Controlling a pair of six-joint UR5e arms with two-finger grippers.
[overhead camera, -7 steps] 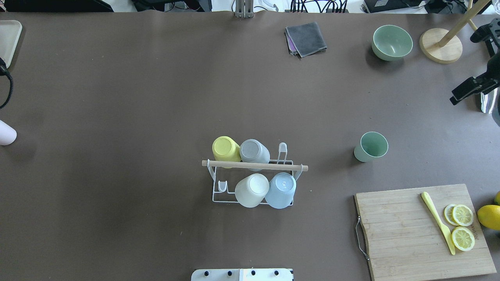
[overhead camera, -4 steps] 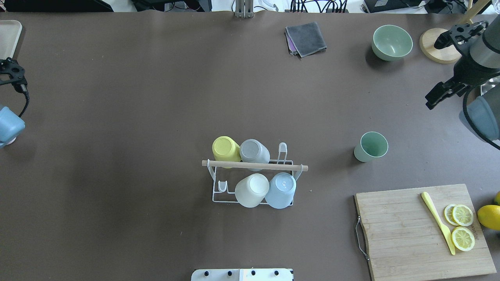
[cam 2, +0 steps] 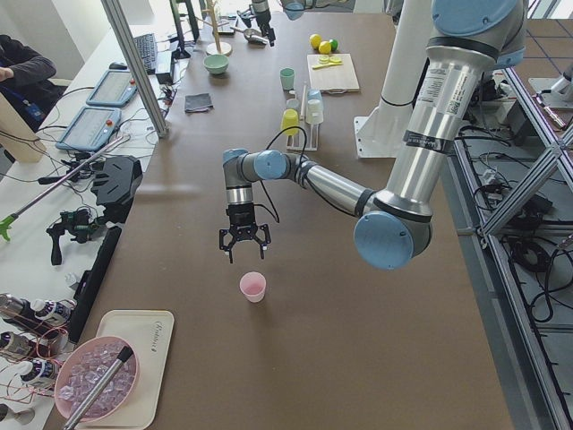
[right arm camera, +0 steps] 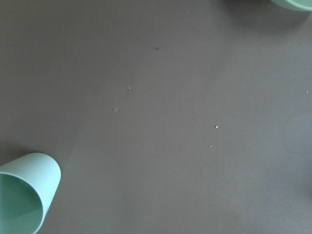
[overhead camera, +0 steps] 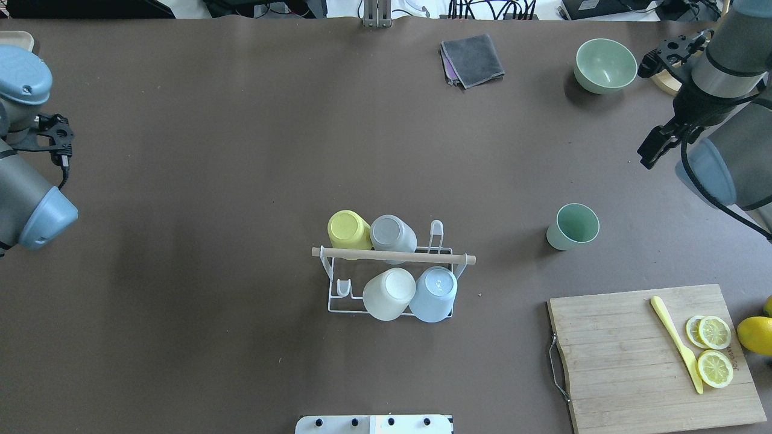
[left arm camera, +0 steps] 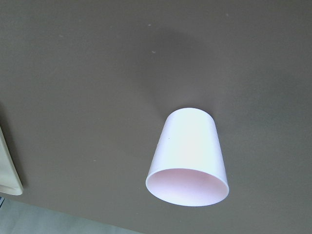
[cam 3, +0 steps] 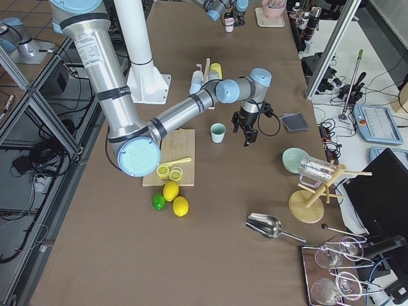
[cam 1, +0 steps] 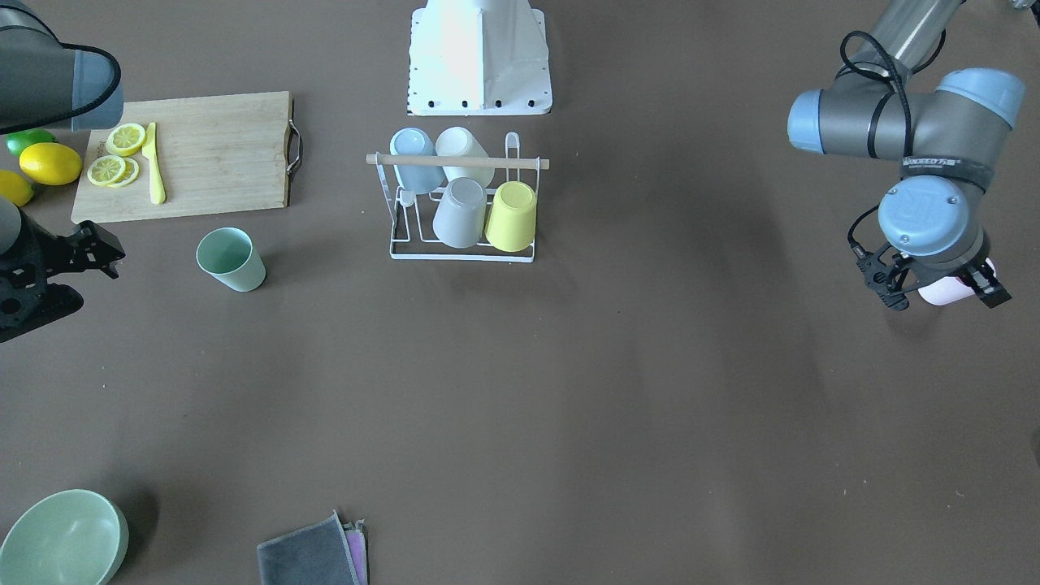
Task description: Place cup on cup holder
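Note:
The white wire cup holder [overhead camera: 338, 301] with a wooden rod stands mid-table and holds yellow, grey, white and light blue cups upside down; it also shows in the front view [cam 1: 398, 248]. A green cup [overhead camera: 573, 226] stands upright to its right. A pink cup [cam 1: 946, 291] stands upright at the table's left end and shows in the left wrist view [left arm camera: 190, 151]. My left gripper [cam 1: 938, 294] hangs open above the pink cup, apart from it [cam 2: 243, 255]. My right gripper [overhead camera: 663, 99] is open and empty, beyond the green cup [cam 3: 218, 132].
A wooden cutting board [overhead camera: 627, 361] with lemon slices and a yellow knife lies at the front right, with lemons [overhead camera: 757, 334] beside it. A green bowl [overhead camera: 605, 65] and a grey cloth [overhead camera: 472, 59] sit at the far edge. A tray [cam 2: 152, 354] lies past the pink cup.
Both arms have swung in over the table ends. The left arm now covers the pink cup in the overhead view. The right gripper has moved inward, nearer the green cup.

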